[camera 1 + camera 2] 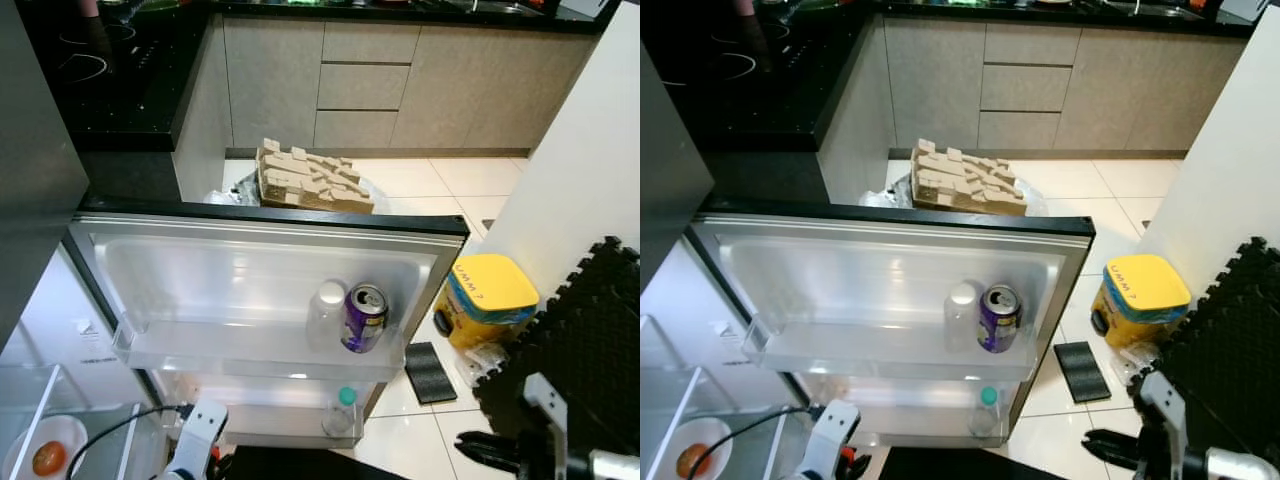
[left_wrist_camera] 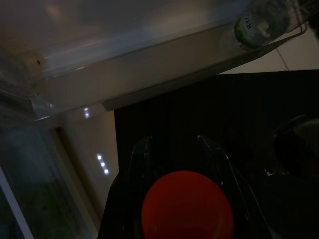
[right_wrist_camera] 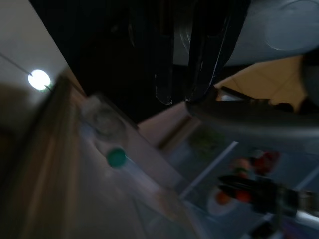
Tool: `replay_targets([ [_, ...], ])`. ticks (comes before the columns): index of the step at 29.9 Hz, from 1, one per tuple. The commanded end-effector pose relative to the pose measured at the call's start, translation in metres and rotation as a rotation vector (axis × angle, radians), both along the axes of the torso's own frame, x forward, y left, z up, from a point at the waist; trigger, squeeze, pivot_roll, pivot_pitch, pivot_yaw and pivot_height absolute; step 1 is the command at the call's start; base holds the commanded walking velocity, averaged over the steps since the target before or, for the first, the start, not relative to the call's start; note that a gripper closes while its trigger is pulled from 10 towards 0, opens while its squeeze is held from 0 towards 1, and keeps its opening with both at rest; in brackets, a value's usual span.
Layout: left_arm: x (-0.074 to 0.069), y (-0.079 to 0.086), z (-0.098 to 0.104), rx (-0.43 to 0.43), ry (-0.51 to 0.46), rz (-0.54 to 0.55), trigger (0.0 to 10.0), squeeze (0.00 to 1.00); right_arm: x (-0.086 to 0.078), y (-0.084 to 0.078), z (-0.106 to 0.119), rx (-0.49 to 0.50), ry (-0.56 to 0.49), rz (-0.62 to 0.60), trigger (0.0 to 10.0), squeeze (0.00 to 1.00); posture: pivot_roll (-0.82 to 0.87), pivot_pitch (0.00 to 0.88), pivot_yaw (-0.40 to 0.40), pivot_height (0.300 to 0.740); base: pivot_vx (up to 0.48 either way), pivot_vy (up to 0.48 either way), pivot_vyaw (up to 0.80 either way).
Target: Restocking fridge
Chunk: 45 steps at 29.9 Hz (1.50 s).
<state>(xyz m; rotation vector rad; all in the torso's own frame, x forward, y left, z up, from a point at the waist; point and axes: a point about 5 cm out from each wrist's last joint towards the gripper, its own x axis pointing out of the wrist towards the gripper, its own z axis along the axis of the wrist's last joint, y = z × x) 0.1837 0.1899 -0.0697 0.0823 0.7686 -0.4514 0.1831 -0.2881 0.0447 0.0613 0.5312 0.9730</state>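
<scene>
My left gripper [image 2: 172, 149] pinches what looks like a red-capped bottle [image 2: 187, 206] below the fridge door [image 1: 260, 270]; right gripper [image 3: 182, 94]: can't tell.

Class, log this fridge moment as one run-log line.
fridge door: open | left claw: holding red-capped item | upper shelf: purple can, white-capped bottle

An open white fridge door [image 1: 890, 262] carries on its upper shelf, toward the right end, a clear plastic bottle with a white cap [image 1: 960, 316] just beside a purple drink can [image 1: 998, 319] (its top already opened). The lower shelf holds a green-capped clear bottle [image 1: 983, 411] near its right end. On the tiled floor beyond the door's right edge sits a yellow-lidded tub [image 1: 1138, 298].
</scene>
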Motion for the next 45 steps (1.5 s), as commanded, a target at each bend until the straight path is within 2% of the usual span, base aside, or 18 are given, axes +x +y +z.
replay_targets([
  [1, 0.000, 0.007, 0.003, -0.012, -0.018, -0.042, 10.0, 0.00, 0.000, 0.001, 0.012, 0.025, -0.003, 0.034, 10.0, 0.00, 0.00, 0.023, -0.061, 0.740, 0.000, 0.000, 0.00],
  [6, -0.005, 0.008, 0.007, -0.056, -0.018, -0.174, 10.0, 0.00, 0.004, 0.009, 0.029, 0.036, -0.021, 0.103, 10.0, 0.00, 0.00, 0.027, -0.060, 0.740, 0.000, 0.000, 0.00],
  [9, -0.005, 0.008, 0.008, -0.073, -0.021, -0.199, 10.0, 0.00, 0.005, 0.010, 0.032, 0.034, -0.025, 0.116, 10.0, 0.00, 0.00, 0.027, -0.060, 0.740, 0.000, 0.000, 0.00],
  [11, -0.005, 0.008, 0.010, -0.098, -0.025, -0.228, 10.0, 0.00, 0.006, 0.011, 0.035, 0.031, -0.030, 0.127, 10.0, 0.00, 0.00, 0.027, -0.060, 0.740, 0.000, 0.000, 0.00],
  [12, -0.002, 0.006, 0.015, -0.150, -0.037, -0.284, 10.0, 0.00, 0.006, 0.013, 0.038, 0.022, -0.029, 0.145, 10.0, 0.00, 0.00, 0.027, -0.060, 0.740, 0.000, 0.000, 0.00],
  [15, 0.000, 0.003, 0.018, -0.182, -0.048, -0.321, 10.0, 0.00, 0.006, 0.014, 0.039, 0.019, -0.024, 0.151, 10.0, 0.00, 0.00, 0.027, -0.061, 0.740, 0.000, 0.000, 0.00],
  [17, 0.006, -0.005, 0.026, -0.267, -0.071, -0.409, 10.0, 0.00, 0.005, 0.016, 0.038, 0.011, -0.005, 0.159, 10.0, 0.00, 0.01, 0.027, -0.065, 0.740, 0.000, 0.000, 0.00],
  [19, 0.008, -0.007, 0.029, -0.292, -0.077, -0.445, 10.0, 0.00, 0.004, 0.017, 0.037, 0.010, 0.004, 0.158, 10.0, 0.00, 0.01, 0.027, -0.065, 0.740, 0.000, 0.000, 0.00],
  [21, 0.008, -0.014, 0.034, -0.340, -0.082, -0.533, 10.0, 0.00, 0.003, 0.017, 0.036, 0.007, 0.014, 0.157, 10.0, 0.00, 0.01, 0.027, -0.065, 0.740, 0.000, 0.000, 0.00],
  [22, 0.008, -0.014, 0.034, -0.340, -0.082, -0.533, 10.0, 0.00, 0.003, 0.017, 0.036, 0.007, 0.014, 0.157, 10.0, 0.00, 0.01, 0.027, -0.065, 0.740, 0.000, 0.000, 0.00],
  [24, 0.010, -0.019, 0.041, -0.366, -0.101, -0.624, 10.0, 0.00, 0.002, 0.018, 0.037, 0.003, 0.025, 0.158, 10.0, 0.00, 0.01, 0.026, -0.064, 0.740, 0.000, 0.000, 0.00],
  [26, 0.010, -0.019, 0.041, -0.366, -0.101, -0.624, 10.0, 0.00, 0.002, 0.018, 0.037, 0.003, 0.025, 0.158, 10.0, 0.00, 0.01, 0.026, -0.064, 0.740, 0.000, 0.000, 0.00],
  [29, 0.015, -0.029, 0.053, -0.395, -0.149, -0.751, 10.0, 0.00, 0.001, 0.018, 0.036, -0.004, 0.038, 0.161, 10.0, 0.00, 0.01, 0.027, -0.066, 0.740, 0.000, 0.000, 0.00],
  [30, 0.015, -0.029, 0.053, -0.395, -0.149, -0.751, 10.0, 0.00, 0.001, 0.018, 0.036, -0.004, 0.038, 0.161, 10.0, 0.00, 0.01, 0.027, -0.066, 0.740, 0.000, 0.000, 0.00],
  [33, 0.013, -0.036, 0.062, -0.436, -0.163, -0.846, 10.0, 0.00, -0.001, 0.019, 0.036, -0.006, 0.048, 0.163, 10.0, 0.00, 0.01, 0.027, -0.066, 0.740, 0.000, 0.000, 0.00],
  [39, 0.013, -0.043, 0.073, -0.484, -0.186, -0.908, 10.0, 0.00, -0.001, 0.019, 0.036, -0.003, 0.054, 0.163, 10.0, 0.00, 0.01, 0.027, -0.066, 0.740, 0.000, 0.000, 0.00],
  [45, 0.018, -0.047, 0.085, -0.542, -0.222, -0.911, 10.0, 0.00, 0.001, 0.016, 0.044, -0.011, 0.028, 0.164, 10.0, 0.00, 0.01, 0.021, -0.067, 0.740, 0.000, 0.000, 0.00],
])
